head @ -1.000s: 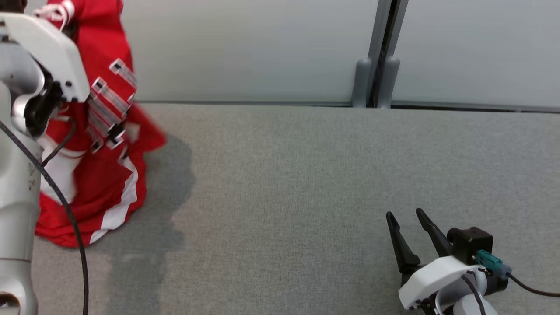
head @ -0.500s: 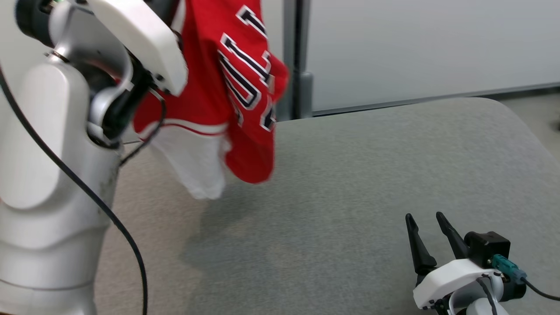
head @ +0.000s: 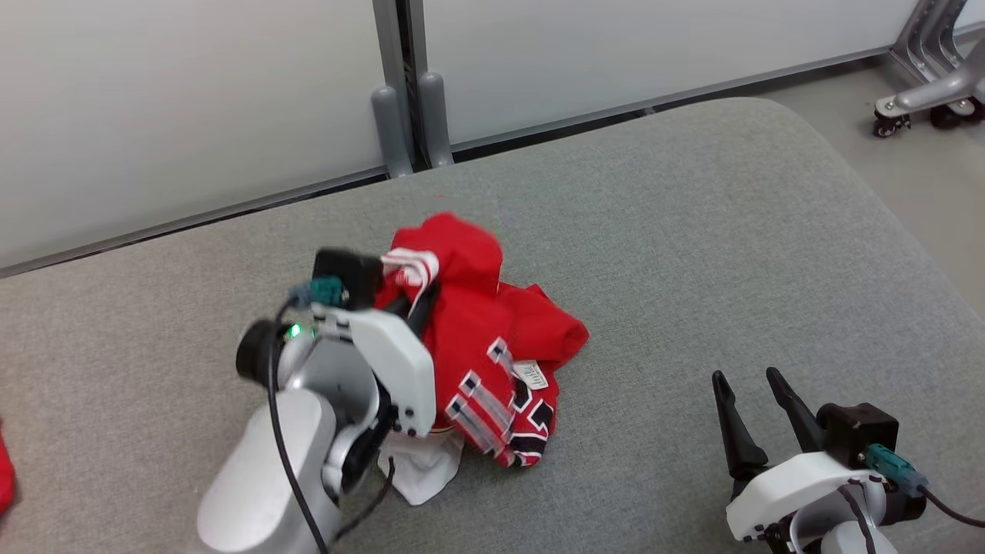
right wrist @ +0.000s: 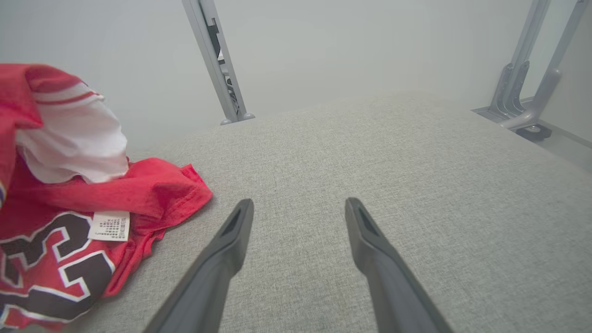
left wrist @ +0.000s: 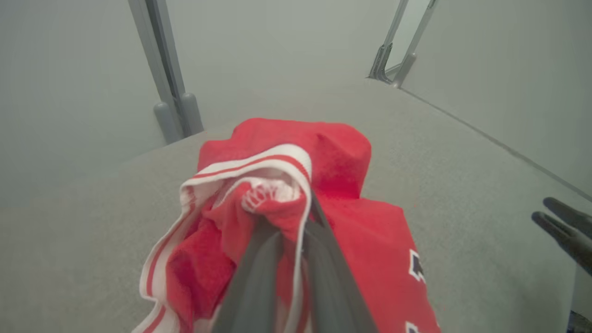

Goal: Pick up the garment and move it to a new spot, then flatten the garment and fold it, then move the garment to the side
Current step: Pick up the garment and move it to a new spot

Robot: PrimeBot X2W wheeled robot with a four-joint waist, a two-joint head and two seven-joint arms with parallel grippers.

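Worktop (head: 692,231): grey woven covering, rounded far-right corner, broad bare stretch right of the heap. Garment (head: 477,331): red jersey with white striped trim and black-and-white lettering, crumpled near the worktop's middle; lettering folded, unreadable. Left gripper (left wrist: 293,231): nearly closed, pinching a trimmed fold, fingertips buried in cloth. Right gripper (head: 745,374): spread wide, empty, front-right. Label (head: 529,375): small, white, print illegible.

grey table (head: 692,231) bears a crumpled red garment (head: 469,323).

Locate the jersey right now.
Head view: the jersey lies bunched on the table, its trim pinched in the left gripper, well left of the open right gripper.
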